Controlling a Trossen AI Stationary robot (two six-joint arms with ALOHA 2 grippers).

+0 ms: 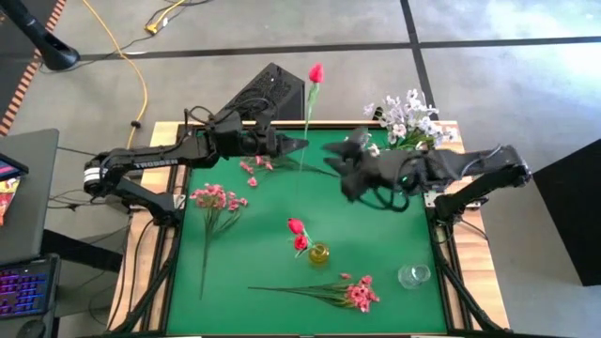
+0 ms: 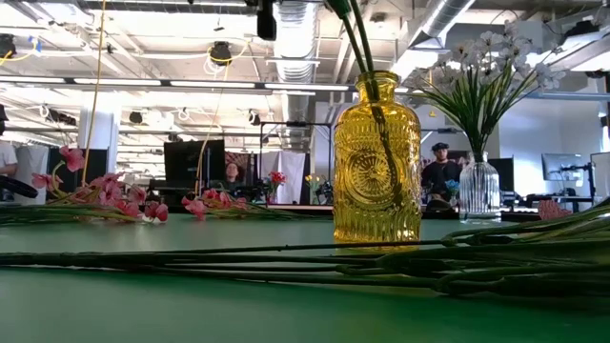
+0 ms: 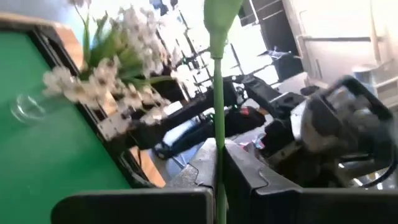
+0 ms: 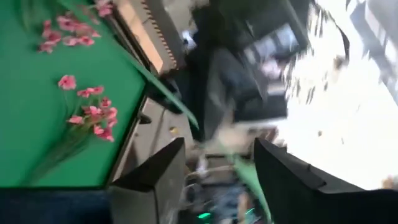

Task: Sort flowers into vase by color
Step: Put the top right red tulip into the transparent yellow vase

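Note:
My left gripper point(image 1: 297, 146) reaches in from the table's left and is shut on a red tulip point(image 1: 315, 72), near the far edge. Its green stem point(image 3: 218, 118) runs up between my fingers in the left wrist view. Just right of the tulip, my right gripper point(image 1: 340, 160) is open, and a blurred green leaf point(image 4: 247, 177) lies in the gap between its fingers. A yellow vase point(image 1: 319, 253) near the middle holds red flowers point(image 1: 297, 231). White flowers point(image 1: 408, 120) fill a clear vase point(image 2: 478, 186) at the far right. Pink sprays point(image 1: 216, 197) lie on the green mat. My left gripper pinches the tulip's stem point(image 3: 217, 163) between its two fingers, below the bud. The fingers come level from the table's left and lie across the stem. The tulip is lifted clear of the table, bud end toward the far edge. I cannot tell whether my right gripper touches the leaf.
Another pink spray point(image 1: 357, 294) lies by the near edge, and a third point(image 1: 254, 167) lies under the left arm. A small clear glass vase point(image 1: 413, 275) stands at the near right. A black box point(image 1: 272, 89) sits beyond the far edge. Long stems point(image 2: 400, 262) cross the low view's foreground.

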